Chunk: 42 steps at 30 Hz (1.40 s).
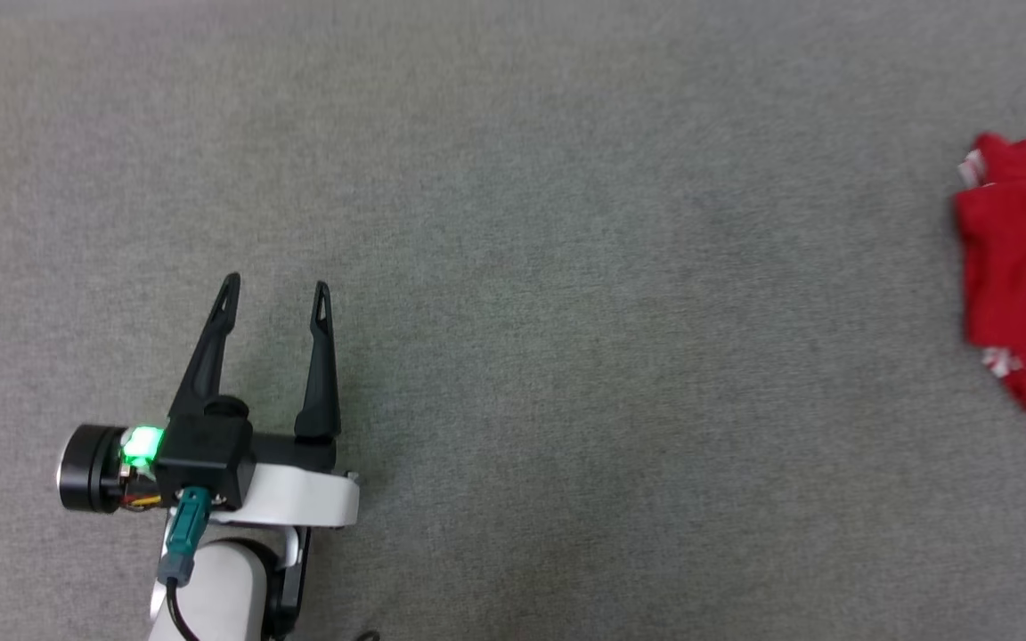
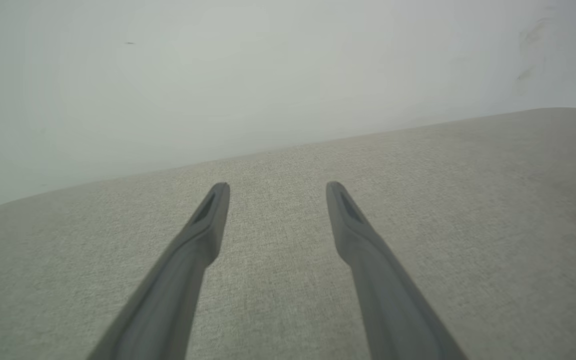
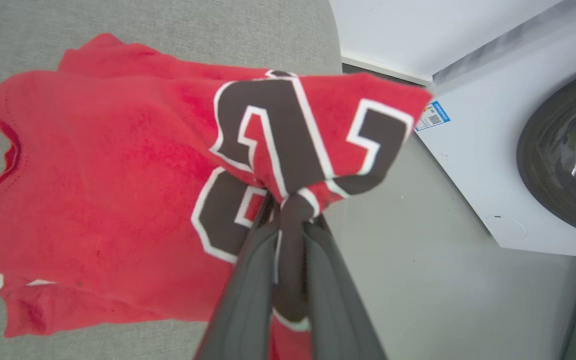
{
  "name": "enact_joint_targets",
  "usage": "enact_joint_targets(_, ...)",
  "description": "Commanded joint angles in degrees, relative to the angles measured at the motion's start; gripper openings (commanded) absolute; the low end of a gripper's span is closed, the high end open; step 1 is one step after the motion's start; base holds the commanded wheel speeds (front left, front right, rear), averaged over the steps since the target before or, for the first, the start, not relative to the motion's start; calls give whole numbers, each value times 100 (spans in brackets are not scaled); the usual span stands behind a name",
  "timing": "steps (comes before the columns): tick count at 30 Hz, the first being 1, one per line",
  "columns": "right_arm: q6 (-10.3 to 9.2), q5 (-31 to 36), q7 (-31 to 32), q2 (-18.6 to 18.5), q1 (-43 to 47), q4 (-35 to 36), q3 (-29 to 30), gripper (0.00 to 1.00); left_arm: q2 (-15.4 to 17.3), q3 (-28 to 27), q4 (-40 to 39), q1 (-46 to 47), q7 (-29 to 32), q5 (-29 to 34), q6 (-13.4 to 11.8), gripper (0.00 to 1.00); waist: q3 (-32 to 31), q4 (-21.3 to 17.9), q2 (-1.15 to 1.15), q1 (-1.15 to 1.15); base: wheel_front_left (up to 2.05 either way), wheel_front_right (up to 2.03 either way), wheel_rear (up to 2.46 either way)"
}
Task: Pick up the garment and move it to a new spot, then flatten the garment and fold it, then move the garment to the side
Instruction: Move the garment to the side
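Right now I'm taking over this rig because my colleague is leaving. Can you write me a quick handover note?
Left end effector: open, empty, over the grey surface.
Right end effector: shut on the garment, pinching a fold at its dark printed numbers.
Garment: crumpled, not folded, at the head view's right edge, near a white washing machine.
Done: grasp made.
Left: carry it to a new spot, flatten, fold, move it aside.

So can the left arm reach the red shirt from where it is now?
Probably not without a long stretch. Nothing blocks it: bare grey surface lies between the open left gripper and the garment, but the garment sits far off at the head view's right edge, pinched by the right gripper.
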<state>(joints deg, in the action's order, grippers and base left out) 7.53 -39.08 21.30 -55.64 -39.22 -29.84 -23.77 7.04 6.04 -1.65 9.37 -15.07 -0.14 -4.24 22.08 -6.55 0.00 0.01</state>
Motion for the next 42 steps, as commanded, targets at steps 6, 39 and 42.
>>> enact_joint_targets(6,-10,287,-287,-170,-427,-798,516,0,18,70,-132,391,-13,28,14,100,695,267,0,-1,0,0,0)
enact_joint_targets(39,-9,2741,-3512,2105,428,296,2689,100,-87,-59,235,-793,-13,-207,-220,100,-1227,632,0,-1,0,0,0)
enact_joint_targets(42,-9,3039,-3583,2692,854,994,2885,100,-80,-103,281,-900,-13,-246,-189,100,-1398,708,0,-1,0,0,0)
